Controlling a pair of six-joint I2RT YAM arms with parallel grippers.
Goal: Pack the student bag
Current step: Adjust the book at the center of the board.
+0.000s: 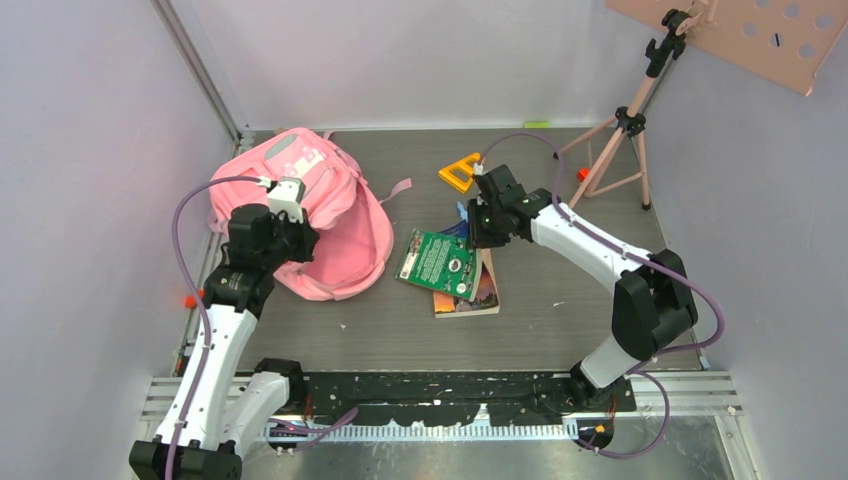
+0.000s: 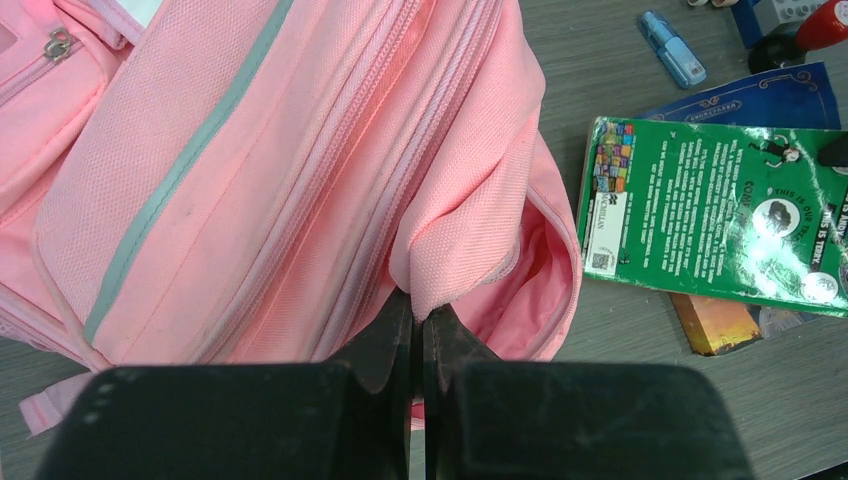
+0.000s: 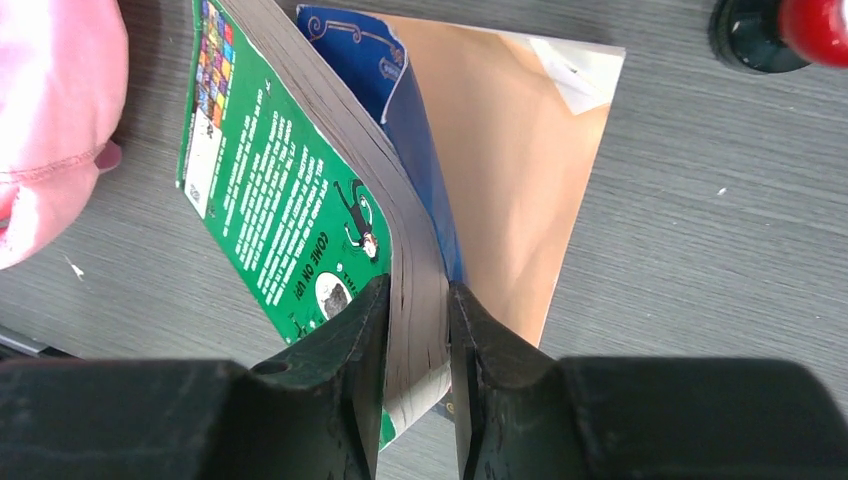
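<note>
The student bag (image 1: 320,215) is a pink backpack lying at the back left, its main opening facing the books. My left gripper (image 1: 290,243) is shut on a fold of pink fabric at the rim of that opening (image 2: 455,250), with the pink lining showing beside it. My right gripper (image 1: 478,240) is opening around the page block of a green paperback (image 3: 270,200), tilted up on its edge. In the top view the green paperback (image 1: 437,262) lies just right of the bag's mouth. The bag's edge (image 3: 50,120) shows at the left of the right wrist view.
A book (image 3: 420,150) with a blue and orange cover lies under the green paperback. A yellow triangle ruler (image 1: 460,172) sits behind them. A pink tripod stand (image 1: 620,140) occupies the back right. A blue stick (image 2: 672,48) and a red-topped black object (image 3: 780,30) lie nearby.
</note>
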